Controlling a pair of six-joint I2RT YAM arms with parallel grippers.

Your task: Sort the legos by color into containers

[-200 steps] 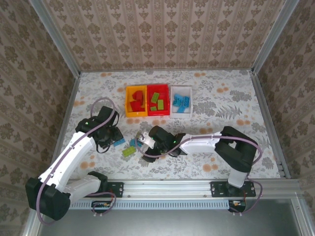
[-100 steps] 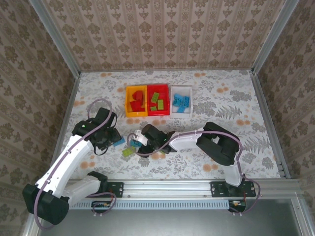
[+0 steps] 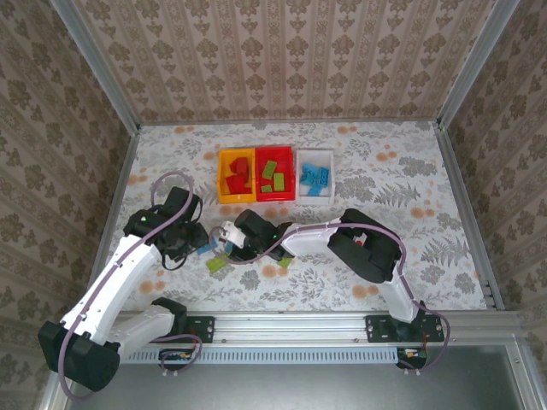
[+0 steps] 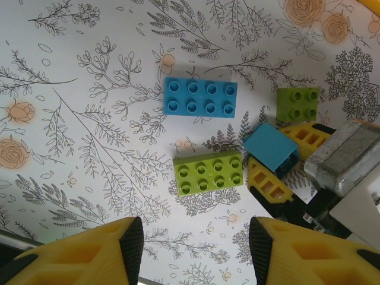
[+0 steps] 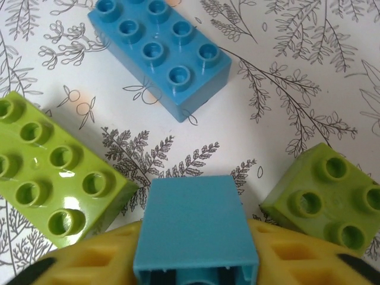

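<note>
We see the right gripper (image 5: 196, 264) low over the counter (image 3: 385, 196). Its 2 yellow fingers (image 5: 89, 261) are closing around opposite sides of a small blue lego (image 4: 271, 148), but it is not yet closed on that brick. The brick is tipped on its side with a smooth face showing, in the middle of the loose cluster on the near left part of the counter.

3 other legos crowd it, all studs up:
- A long lime lego (image 4: 209, 173) lies just beside 1 finger.
- A square lime lego (image 4: 297, 104) lies near the other finger.
- A long blue lego (image 4: 200, 97) lies a little beyond, apart from the rest.

The left gripper (image 4: 193, 237) hovers over the same cluster. Its fingers are about half spread with nothing but patterned counter between them, so it holds nothing. The 2 grippers are close together here.

The 3 containers stand side by side in a row toward the far side, well apart from the cluster. The yellow-orange bin (image 3: 220, 175) holds red legos, the red bin (image 3: 275, 198) holds lime ones and the white bin (image 3: 332, 175) holds blue ones.
</note>
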